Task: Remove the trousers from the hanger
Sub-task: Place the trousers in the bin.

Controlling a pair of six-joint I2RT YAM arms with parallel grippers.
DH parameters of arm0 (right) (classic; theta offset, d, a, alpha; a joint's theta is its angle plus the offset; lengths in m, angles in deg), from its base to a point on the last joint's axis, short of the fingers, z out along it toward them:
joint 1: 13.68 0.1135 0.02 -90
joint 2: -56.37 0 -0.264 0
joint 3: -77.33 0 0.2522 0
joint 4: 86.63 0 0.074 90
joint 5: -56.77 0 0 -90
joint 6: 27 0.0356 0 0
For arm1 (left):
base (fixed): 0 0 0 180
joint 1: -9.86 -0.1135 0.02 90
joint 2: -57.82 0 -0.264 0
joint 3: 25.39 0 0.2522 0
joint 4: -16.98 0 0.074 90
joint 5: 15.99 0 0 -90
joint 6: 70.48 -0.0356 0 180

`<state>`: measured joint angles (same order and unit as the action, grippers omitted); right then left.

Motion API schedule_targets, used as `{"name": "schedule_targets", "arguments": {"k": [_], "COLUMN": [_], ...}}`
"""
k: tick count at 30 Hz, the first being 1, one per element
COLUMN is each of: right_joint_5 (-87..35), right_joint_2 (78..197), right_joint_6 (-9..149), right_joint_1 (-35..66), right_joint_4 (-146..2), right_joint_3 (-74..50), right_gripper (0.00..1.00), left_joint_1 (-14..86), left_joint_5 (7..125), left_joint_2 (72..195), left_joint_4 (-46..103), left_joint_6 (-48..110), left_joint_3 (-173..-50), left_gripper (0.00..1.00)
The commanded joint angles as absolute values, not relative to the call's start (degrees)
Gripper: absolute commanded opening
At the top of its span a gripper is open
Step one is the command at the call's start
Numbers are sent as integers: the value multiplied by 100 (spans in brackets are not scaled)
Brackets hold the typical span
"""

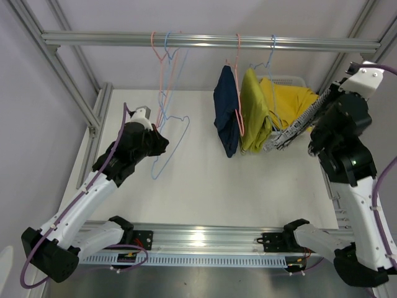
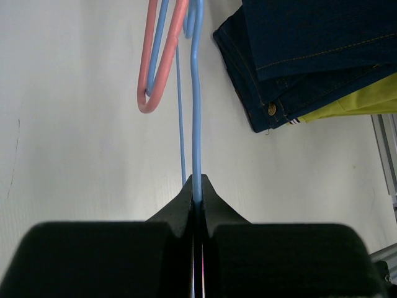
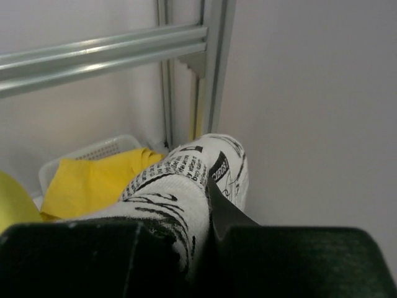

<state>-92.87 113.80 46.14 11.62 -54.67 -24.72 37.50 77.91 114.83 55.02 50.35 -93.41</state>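
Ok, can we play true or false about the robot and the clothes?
1. The left end effector pinches a thin blue wire hanger. True.
2. The right end effector holds nothing. False: it grips the black-and-white printed cloth trousers.
3. The dark navy denim trousers hang from the silver metal rail, right beside the mustard-olive cloth trousers. True.
4. The bright yellow cloth trousers hang on the rail too. False: they lie in the white plastic basket at the far right.
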Motion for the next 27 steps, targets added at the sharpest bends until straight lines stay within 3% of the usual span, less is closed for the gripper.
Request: {"name": "schedule_targets", "arguments": {"k": [1,14,27], "right_joint_5": [-7923,-7147,-6760], "right_joint_2": [11762,12079,13282], "right_joint_6": [6909,7679,7979], "right_joint_1": [219,-901,-1007], "right_joint_4": [-4161,-4624,-5229], "right_joint_3": [-3002,-1975,-2142], "right_gripper": [0,0,0], "left_joint_1": [3798,3842,3930], "left_joint_5": [7849,7779,7700], "left_joint_2": [11450,11521,11565], "left_joint_4": [5395,5430,5403], "left_joint_6": [4870,4861,4870], "left_joint_3": [-9636,-9671,-9663], "left_gripper": [0,1,1]}}
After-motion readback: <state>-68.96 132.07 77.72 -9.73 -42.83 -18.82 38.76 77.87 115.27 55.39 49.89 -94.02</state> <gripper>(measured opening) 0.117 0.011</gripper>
